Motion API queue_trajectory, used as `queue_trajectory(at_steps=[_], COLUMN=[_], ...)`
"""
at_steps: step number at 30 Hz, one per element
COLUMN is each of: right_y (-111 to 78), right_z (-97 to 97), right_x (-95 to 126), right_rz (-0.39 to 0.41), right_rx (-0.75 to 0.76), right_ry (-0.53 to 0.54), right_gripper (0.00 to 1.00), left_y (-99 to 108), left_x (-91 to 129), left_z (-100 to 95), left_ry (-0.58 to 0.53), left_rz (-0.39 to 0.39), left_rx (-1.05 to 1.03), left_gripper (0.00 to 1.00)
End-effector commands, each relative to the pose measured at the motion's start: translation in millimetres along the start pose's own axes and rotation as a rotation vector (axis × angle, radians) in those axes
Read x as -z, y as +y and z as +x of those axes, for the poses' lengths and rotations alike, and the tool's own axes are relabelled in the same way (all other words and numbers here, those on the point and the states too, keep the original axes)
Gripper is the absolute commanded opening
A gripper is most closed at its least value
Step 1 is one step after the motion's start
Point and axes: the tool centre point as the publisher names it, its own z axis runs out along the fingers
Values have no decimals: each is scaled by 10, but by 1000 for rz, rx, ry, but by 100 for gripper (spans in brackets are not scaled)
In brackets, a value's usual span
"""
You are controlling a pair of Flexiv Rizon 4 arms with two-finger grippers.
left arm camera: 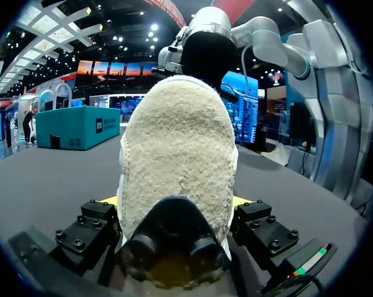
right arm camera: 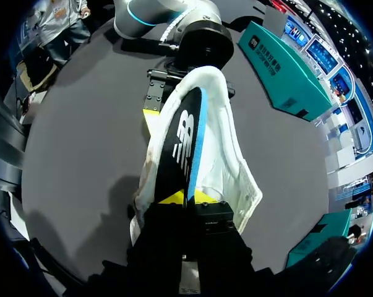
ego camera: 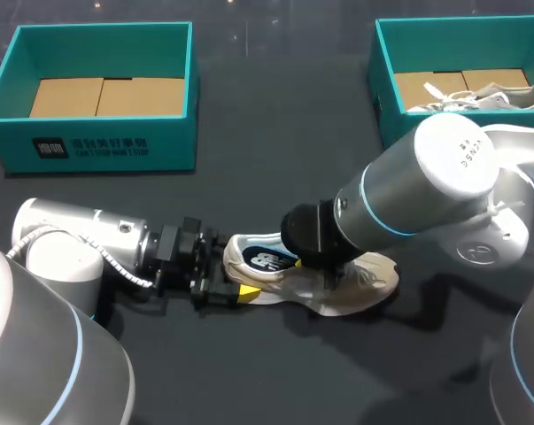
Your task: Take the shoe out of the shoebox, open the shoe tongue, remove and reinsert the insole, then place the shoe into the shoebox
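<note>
At the far left of the table (ego camera: 275, 133) I see the left shoebox (ego camera: 169, 146), teal, with only brown cardboard in its bottom. It stands well apart from the work.

My left arm comes in low along the near side. Its left gripper (left arm camera: 175, 200) is clamped on the heel end of the shoe (ego camera: 373, 274). In the left wrist view the shoe's cream, fuzzy surface and dark heel patch fill the space between the fingers, and each yellow tip presses a flank.

The shoe lies on the table in the middle, out of both boxes, with its heel toward my left arm and its toe pointing right. The insole (ego camera: 265, 259), black with a blue stripe and a white mark, shows in the shoe's opening. From the right wrist view it stands on edge against the white lining.

My right arm reaches in from the right and hangs over the shoe's middle. The right gripper (right arm camera: 187, 198) has its yellow tips drawn close, pinching the near end of the insole from both sides.

At the far right is the right shoebox (ego camera: 386, 106), with a second pale shoe (ego camera: 492, 96) lying inside.
</note>
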Motion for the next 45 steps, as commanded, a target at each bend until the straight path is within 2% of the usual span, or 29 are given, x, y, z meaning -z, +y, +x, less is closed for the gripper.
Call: queue_trajectory(at_steps=[1, 8, 20, 28, 30, 38, 40, 45], right_y=[21, 79, 551, 650, 668, 673, 657, 640], right_z=[-84, -162, -280, -302, -303, -305, -302, -304], right_x=[113, 180, 194, 115, 91, 92, 97, 114], right_rz=[5, -16, -39, -67, -76, -29, -27, -37], right_rx=[24, 84, 302, 322, 312, 183, 147, 72], right_ry=[14, 2, 87, 153, 177, 252, 267, 310], right_gripper=[0, 0, 0, 0, 18, 31, 41, 34], left_y=[22, 22, 22, 22, 22, 22, 22, 22], left_x=[5, 5, 5, 5, 5, 5, 5, 5], left_z=[-3, -3, -3, -3, -3, -3, -3, -3], left_ry=[0, 0, 0, 0, 0, 0, 0, 0], left_rz=[0, 0, 0, 0, 0, 0, 0, 0], left_rx=[1, 1, 1, 1, 1, 1, 1, 1], left_gripper=[0, 0, 0, 0, 0, 0, 0, 0])
